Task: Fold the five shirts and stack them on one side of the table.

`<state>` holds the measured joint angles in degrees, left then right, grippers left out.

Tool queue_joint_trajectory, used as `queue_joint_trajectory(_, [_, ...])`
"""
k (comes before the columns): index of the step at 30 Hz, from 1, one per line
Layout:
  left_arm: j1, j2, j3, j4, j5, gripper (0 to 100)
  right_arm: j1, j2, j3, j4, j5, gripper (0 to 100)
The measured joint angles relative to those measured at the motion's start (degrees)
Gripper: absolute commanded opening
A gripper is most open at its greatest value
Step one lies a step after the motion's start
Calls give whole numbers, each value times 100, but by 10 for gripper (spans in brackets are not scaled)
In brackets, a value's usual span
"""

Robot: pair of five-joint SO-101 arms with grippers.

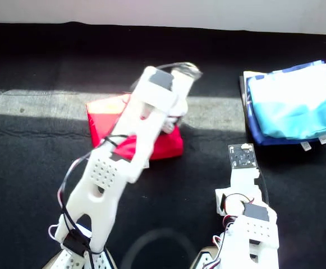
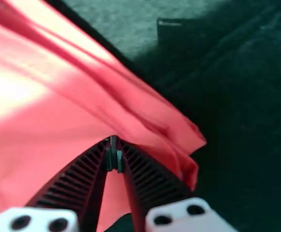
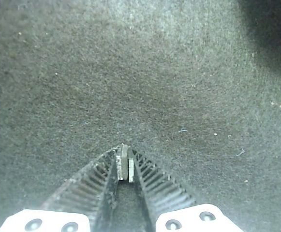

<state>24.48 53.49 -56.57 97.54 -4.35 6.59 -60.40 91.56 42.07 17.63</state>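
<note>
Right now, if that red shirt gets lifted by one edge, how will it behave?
Probably floppy: the red shirt shows soft creases, so it would likely sag and unfold. It looks thin, so likely light. The fuzzy black cloth may grip it.

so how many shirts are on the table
3 distinct: red shirt under the left gripper, light blue shirt topping the right-side stack, dark blue shirt beneath it; more may be hidden.

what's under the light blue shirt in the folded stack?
A dark blue shirt sticks out along the edges beneath the light blue shirt. Any layers between them are covered, so how many shirts lie there is unclear.
</note>
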Motion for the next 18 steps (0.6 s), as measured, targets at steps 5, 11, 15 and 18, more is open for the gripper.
queue_joint_trajectory(5, [325, 0, -457, 26, 0, 9, 0, 0, 0, 0, 0, 6])
queue_joint_trajectory(11, [0, 0, -1284, 149, 0, 9, 0, 0, 0, 0, 0, 6])
queue_joint_trajectory(15, [-765, 44, -1662, 149, 0, 9, 0, 0, 0, 0, 0, 6])
queue_joint_trajectory(18, [-1495, 44, -1635, 35, 0, 9, 0, 0, 0, 0, 0, 6])
